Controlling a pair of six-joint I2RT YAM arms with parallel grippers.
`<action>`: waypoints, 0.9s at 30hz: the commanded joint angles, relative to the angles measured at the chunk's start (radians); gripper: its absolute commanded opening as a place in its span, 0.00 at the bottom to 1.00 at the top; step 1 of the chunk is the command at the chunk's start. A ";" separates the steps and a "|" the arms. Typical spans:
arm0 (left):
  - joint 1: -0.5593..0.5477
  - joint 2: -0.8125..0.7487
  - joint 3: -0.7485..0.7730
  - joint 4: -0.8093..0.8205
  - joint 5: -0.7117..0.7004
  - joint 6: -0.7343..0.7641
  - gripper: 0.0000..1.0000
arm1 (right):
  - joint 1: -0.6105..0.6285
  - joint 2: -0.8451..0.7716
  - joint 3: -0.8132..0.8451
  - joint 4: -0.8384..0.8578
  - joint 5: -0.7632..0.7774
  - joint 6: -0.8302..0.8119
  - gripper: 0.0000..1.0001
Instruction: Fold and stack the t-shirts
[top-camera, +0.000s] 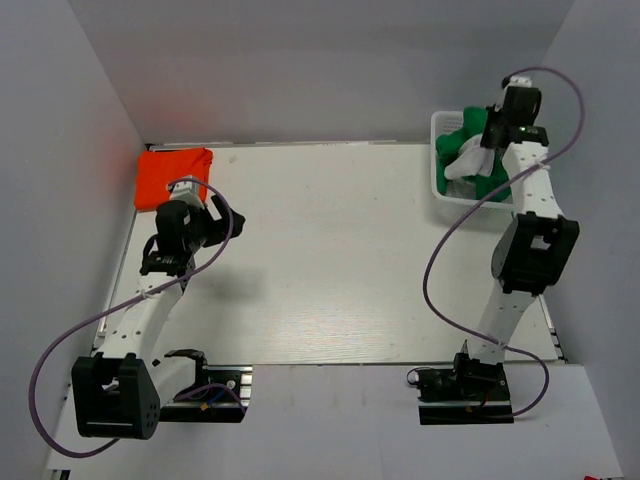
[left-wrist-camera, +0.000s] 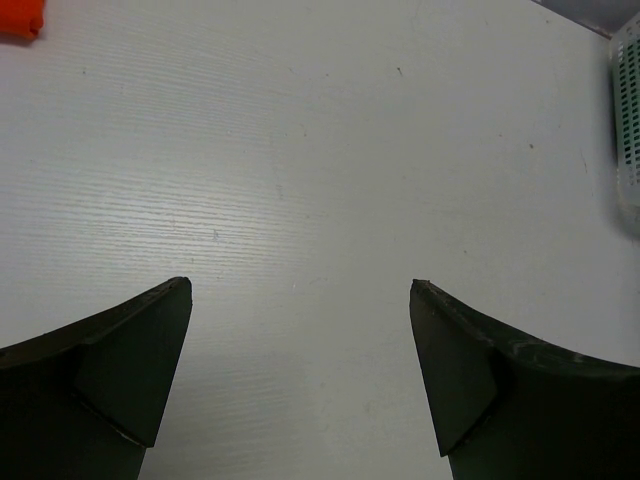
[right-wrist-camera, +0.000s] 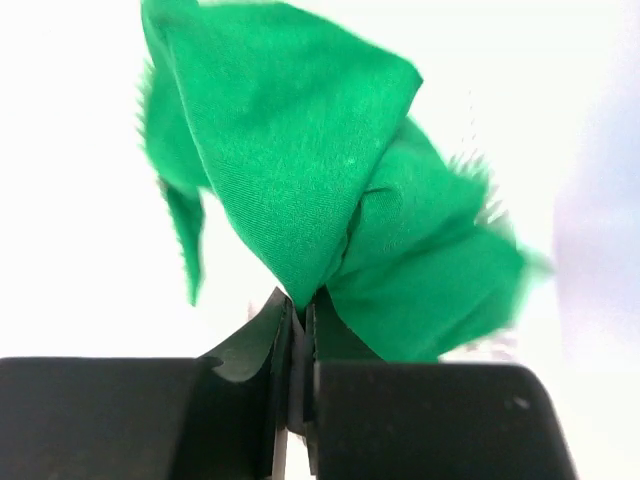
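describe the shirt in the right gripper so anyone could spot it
At the far right corner of the table stands a white plastic mesh basket. In it the right gripper pinches a green cloth t-shirt; the cloth beside it is white.

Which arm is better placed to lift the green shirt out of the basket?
Right. The right gripper is shut on the green t-shirt at the basket; the left gripper hangs open over the table near the orange t-shirt, on the opposite side.

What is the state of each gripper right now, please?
Left gripper: open, holding nothing.
Right gripper: closed on the green shirt.
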 joint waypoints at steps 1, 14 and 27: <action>0.006 -0.048 0.017 0.014 0.003 0.005 1.00 | 0.002 -0.256 0.039 0.144 -0.049 0.006 0.00; 0.006 -0.155 -0.002 0.003 0.033 -0.005 1.00 | 0.034 -0.383 0.329 0.227 -0.609 0.189 0.00; -0.003 -0.201 -0.011 0.012 0.086 -0.034 1.00 | 0.215 -0.384 0.352 0.695 -1.025 0.644 0.00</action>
